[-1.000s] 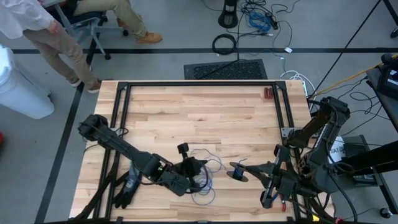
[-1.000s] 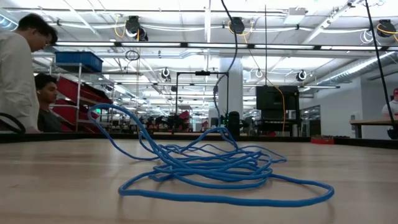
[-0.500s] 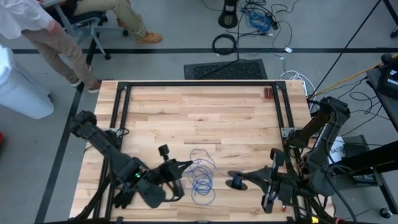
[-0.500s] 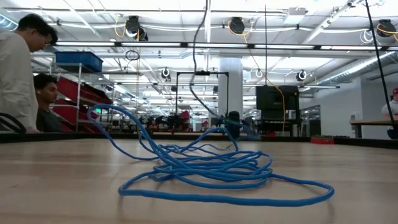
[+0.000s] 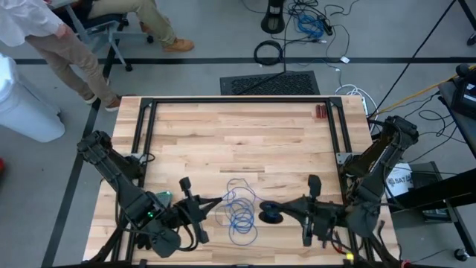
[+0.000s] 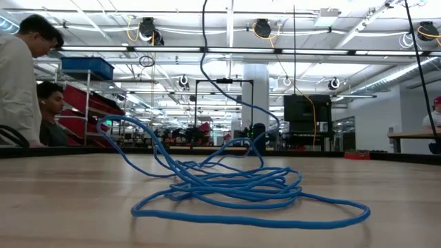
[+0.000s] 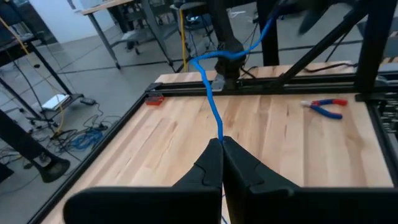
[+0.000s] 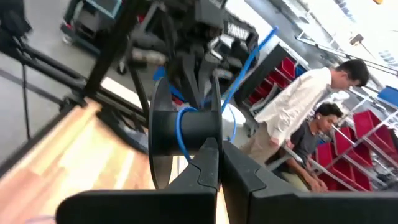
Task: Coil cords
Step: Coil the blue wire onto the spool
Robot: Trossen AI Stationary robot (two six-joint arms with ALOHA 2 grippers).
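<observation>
Showing no legible writing (blue cord (image 6: pixel 227 186))

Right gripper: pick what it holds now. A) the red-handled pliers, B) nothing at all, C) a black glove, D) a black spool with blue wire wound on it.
D. In the right wrist view the right gripper is shut on the flange of a black spool with the blue wire looped round its core; the high view shows the same spool at that gripper's tip.
</observation>
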